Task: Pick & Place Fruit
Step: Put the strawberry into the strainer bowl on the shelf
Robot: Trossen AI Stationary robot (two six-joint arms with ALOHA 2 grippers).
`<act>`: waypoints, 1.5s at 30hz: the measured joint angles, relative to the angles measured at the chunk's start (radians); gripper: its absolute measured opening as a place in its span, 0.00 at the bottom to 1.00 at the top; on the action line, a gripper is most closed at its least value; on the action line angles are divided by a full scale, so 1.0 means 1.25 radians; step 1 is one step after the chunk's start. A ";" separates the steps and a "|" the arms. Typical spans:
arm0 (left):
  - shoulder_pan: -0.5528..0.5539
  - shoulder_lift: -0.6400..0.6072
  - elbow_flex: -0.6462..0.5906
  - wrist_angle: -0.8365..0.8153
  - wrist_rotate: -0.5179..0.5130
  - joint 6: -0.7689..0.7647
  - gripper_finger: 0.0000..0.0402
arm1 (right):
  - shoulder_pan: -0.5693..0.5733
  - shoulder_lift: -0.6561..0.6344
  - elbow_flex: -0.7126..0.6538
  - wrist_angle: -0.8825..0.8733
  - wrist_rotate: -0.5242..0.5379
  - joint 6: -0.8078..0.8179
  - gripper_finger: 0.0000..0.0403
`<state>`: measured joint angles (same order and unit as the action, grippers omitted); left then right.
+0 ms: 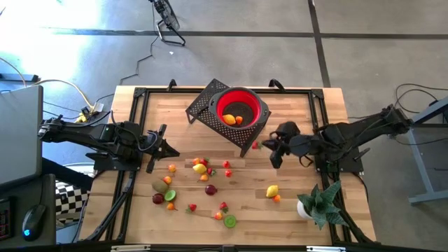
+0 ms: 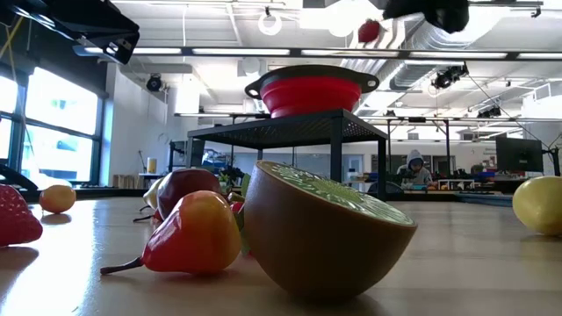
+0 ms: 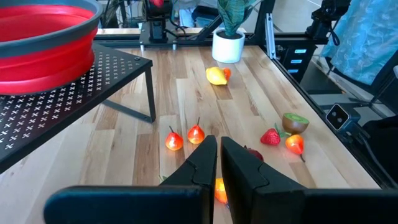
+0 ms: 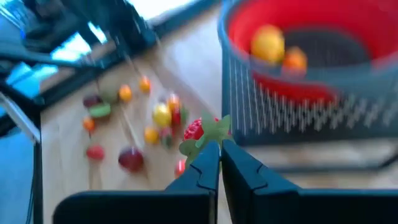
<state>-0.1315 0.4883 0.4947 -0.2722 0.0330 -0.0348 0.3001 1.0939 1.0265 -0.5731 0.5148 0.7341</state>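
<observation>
Counter (image 1: 294, 210) has the red bowl (image 1: 241, 108) raised on a black mesh stand (image 1: 203, 108), two fruits already inside, so drops need lift over the rim. Most fruit (image 1: 201, 168) is scattered mid-counter between the arms. Right claw (image 1: 260, 145), beside the stand, pinches a strawberry (image 4: 194, 129) by its leaf; left claw (image 1: 170, 151) waits closed and empty near the scatter.

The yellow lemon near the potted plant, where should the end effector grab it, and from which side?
Probably from straight above, gripping the lemon across its rounded middle. A small orange fruit sits close beside it toward the plant, so close on its free sides.
</observation>
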 joint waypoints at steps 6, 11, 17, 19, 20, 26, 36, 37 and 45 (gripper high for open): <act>0.000 0.000 0.000 0.001 -0.014 0.003 0.05 | -0.088 0.004 0.006 0.155 0.010 -0.183 0.01; 0.000 0.000 0.000 0.030 -0.020 0.003 0.05 | -0.166 0.015 0.006 0.251 0.009 -0.294 0.01; 0.000 0.000 0.000 0.038 -0.036 0.026 0.05 | -0.227 0.050 0.006 0.364 0.038 -0.385 0.01; 0.000 0.000 0.000 0.038 -0.057 0.031 0.05 | -0.241 0.057 0.007 0.382 0.037 -0.395 0.01; 0.000 0.000 0.000 0.039 -0.069 0.031 0.05 | -0.248 0.060 0.005 0.384 0.036 -0.400 0.01; 0.000 0.000 0.000 0.039 -0.115 0.031 0.05 | -0.283 0.097 0.053 0.358 0.023 -0.403 0.01; 0.000 0.000 0.000 0.039 -0.146 0.045 0.05 | -0.326 0.246 0.268 0.094 -0.050 -0.394 0.01; 0.000 0.000 0.000 0.037 -0.146 0.045 0.05 | -0.331 0.262 0.291 0.074 -0.062 -0.393 0.01; 0.000 0.000 0.000 0.036 -0.148 0.070 0.05 | -0.378 0.363 0.390 -0.092 -0.117 -0.344 0.01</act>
<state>-0.1314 0.4885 0.4946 -0.2276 -0.1524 0.0525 -0.1728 1.5472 1.5142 -0.6882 0.3682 0.3035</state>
